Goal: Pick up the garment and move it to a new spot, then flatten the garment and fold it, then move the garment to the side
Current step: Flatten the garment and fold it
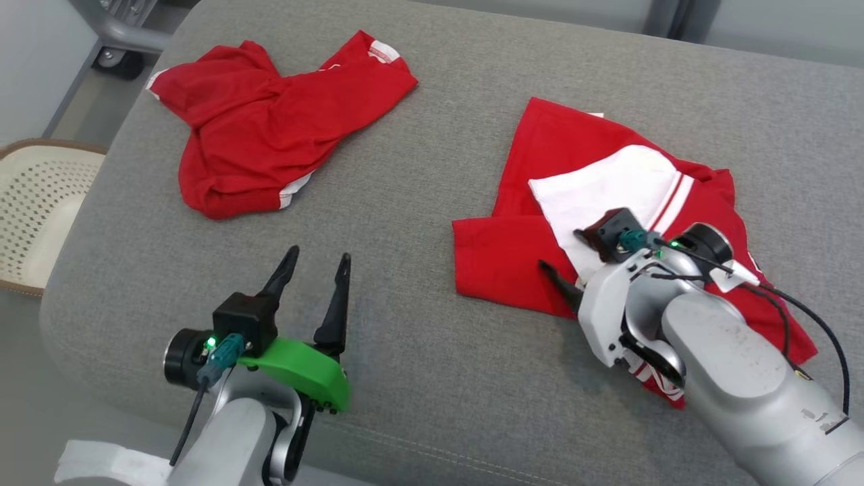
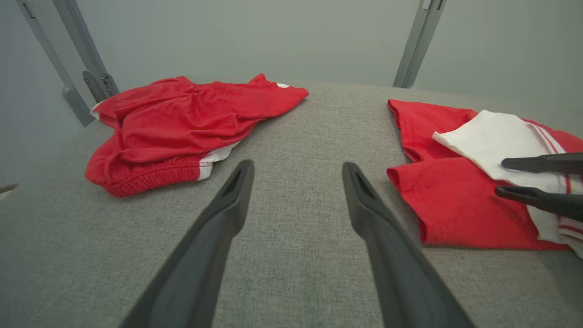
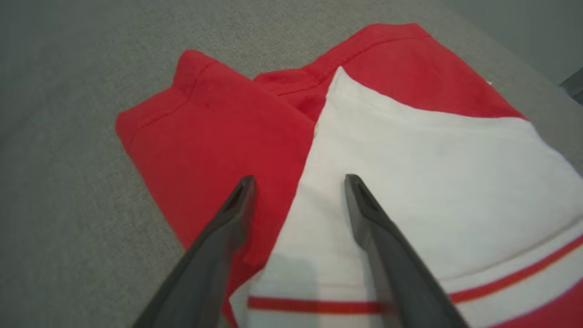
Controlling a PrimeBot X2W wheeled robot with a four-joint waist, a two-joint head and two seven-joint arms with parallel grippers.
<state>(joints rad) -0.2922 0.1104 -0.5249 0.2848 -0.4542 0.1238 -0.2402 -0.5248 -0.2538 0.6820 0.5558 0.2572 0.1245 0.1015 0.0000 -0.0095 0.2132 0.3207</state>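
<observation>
The right gripper (image 1: 560, 248) is nearer: its jaws hang open and empty just over the garment (image 1: 540, 155). The left gripper (image 1: 320, 253), jaws open and empty too, is well apart.

Soft matt cloth garment (image 1: 513, 256); coarse woven grey cushion (image 1: 418, 189)
</observation>
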